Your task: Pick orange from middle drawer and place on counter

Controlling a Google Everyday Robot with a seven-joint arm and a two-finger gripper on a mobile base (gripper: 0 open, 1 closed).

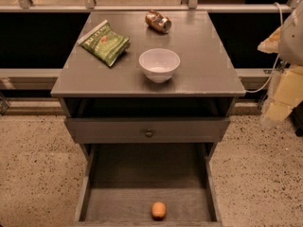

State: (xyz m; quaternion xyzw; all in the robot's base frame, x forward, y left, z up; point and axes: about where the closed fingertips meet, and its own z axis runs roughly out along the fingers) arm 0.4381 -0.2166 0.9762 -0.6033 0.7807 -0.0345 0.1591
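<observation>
The orange [158, 210] lies on the floor of the open middle drawer [142, 174], near its front edge and a little right of centre. The drawer is pulled far out towards me, below a grey drawer front with a round knob [148, 133]. The counter [203, 56] is the grey cabinet top above. My gripper [277, 109] hangs at the right edge of the view, beside the cabinet, well higher than the counter top and well above and to the right of the orange. It holds nothing that I can see.
On the counter stand a white bowl [159, 64] near the front middle, a green chip bag [105, 42] at the left and a brownish can [158, 21] lying at the back. Speckled floor [33, 174] lies on both sides of the cabinet. A railing runs behind.
</observation>
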